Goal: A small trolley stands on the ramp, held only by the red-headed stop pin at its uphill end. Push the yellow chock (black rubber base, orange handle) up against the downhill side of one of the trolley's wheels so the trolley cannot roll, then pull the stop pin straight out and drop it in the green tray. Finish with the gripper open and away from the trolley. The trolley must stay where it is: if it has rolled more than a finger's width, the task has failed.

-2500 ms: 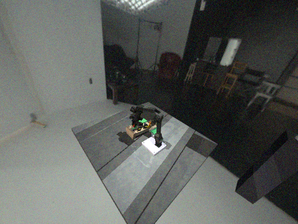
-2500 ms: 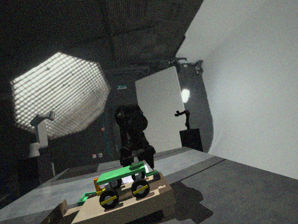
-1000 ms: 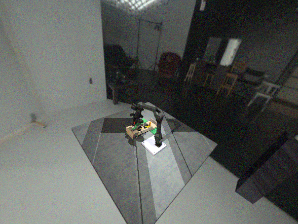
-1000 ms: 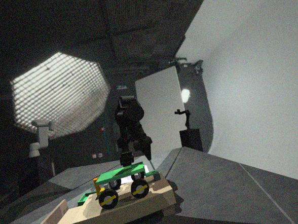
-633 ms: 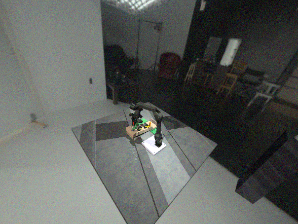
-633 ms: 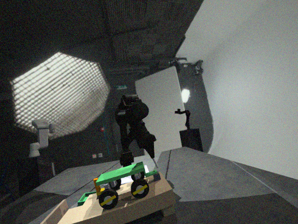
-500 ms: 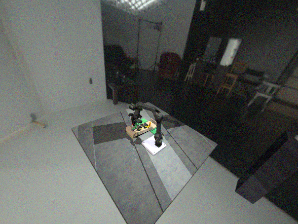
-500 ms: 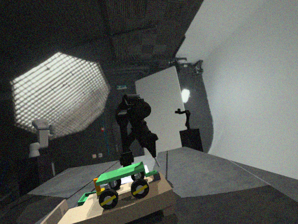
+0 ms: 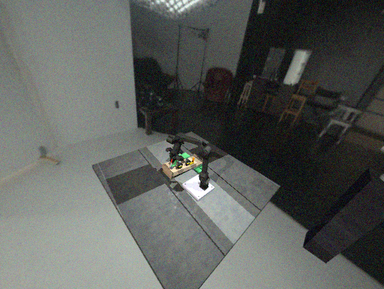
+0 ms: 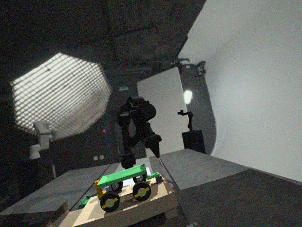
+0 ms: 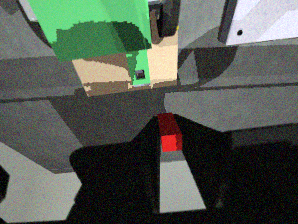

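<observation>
The gripper [image 9: 171, 158] [image 10: 158, 156] [image 11: 168, 120] is shut on the red-headed stop pin [image 9: 172, 161] [image 11: 171, 143] and holds it above and beyond the ramp's uphill end. The green trolley [image 9: 185, 155] [image 10: 123, 175] [image 11: 95, 25] stands on the wooden ramp [image 9: 167, 171] [image 10: 159, 206] [image 11: 164, 60]. The small square hole in its green uphill tongue [image 11: 141, 64] shows empty in the wrist view. The chock's orange handle [image 9: 193, 160] [image 10: 97, 189] stands upright by the downhill wheels. Its contact with a wheel is hidden. The green tray [image 9: 198, 169] [image 10: 83, 202] lies beside the ramp.
The white base plate [image 9: 198, 195] [image 11: 265, 22] carries the arm, beside the ramp. The arm reaches over the ramp in the top view. A raised wooden piece [image 10: 60, 214] stands at the ramp's downhill end.
</observation>
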